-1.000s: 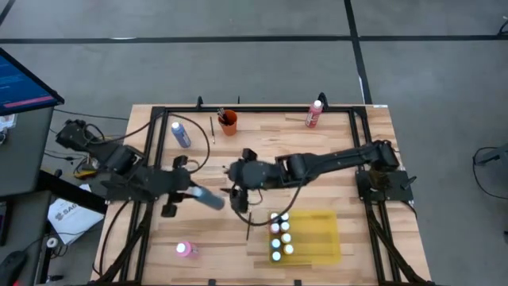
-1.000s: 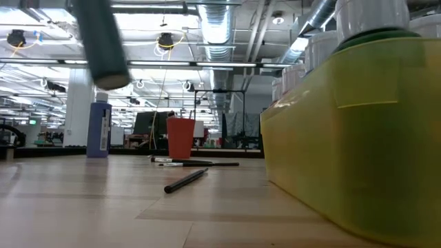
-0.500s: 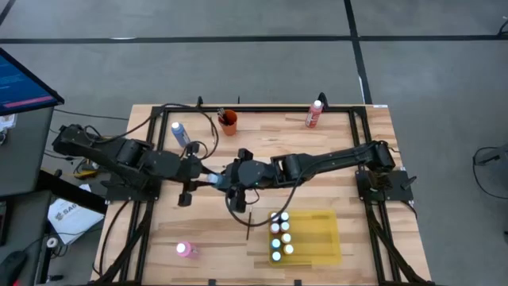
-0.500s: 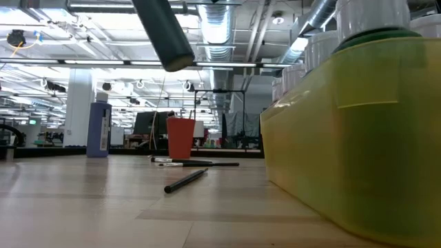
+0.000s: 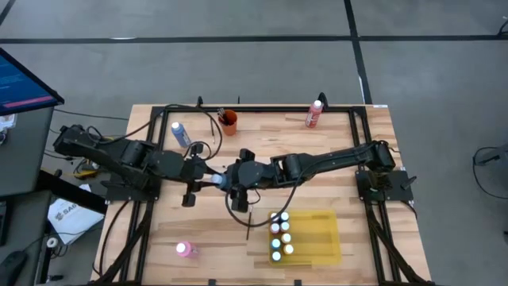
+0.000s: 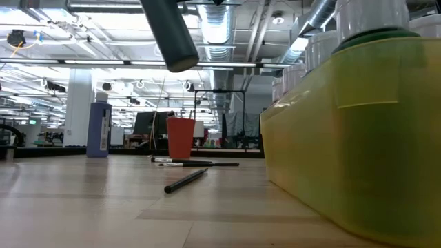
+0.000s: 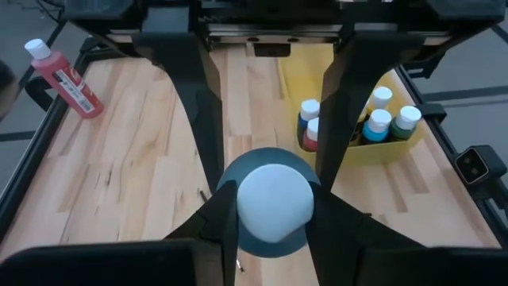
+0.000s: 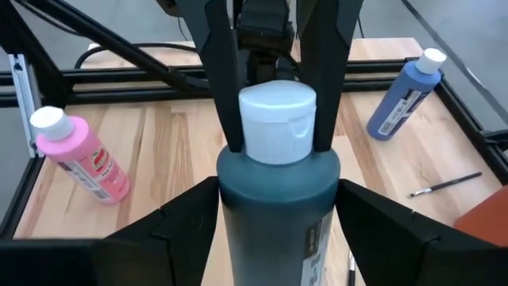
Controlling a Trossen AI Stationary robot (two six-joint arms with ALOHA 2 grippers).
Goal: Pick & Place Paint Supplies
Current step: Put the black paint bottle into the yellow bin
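Mid-desk handover in air: left gripper (image 5: 208, 179) jaws pinch the white cap of the dark teal bottle (image 8: 276, 208); right gripper (image 5: 228, 181) jaws, spread alongside its body, should clamp before left releases.

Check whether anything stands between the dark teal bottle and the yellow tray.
Nothing visible blocks it. The dark teal bottle, in the left pincer, meets the right pincer; toward the yellow tray only a paintbrush lies flat.

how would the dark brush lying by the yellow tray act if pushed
The brush looks slim and round, so it would probably roll. It lies flat on the table, so it is likely awkward to pinch, and probably light.
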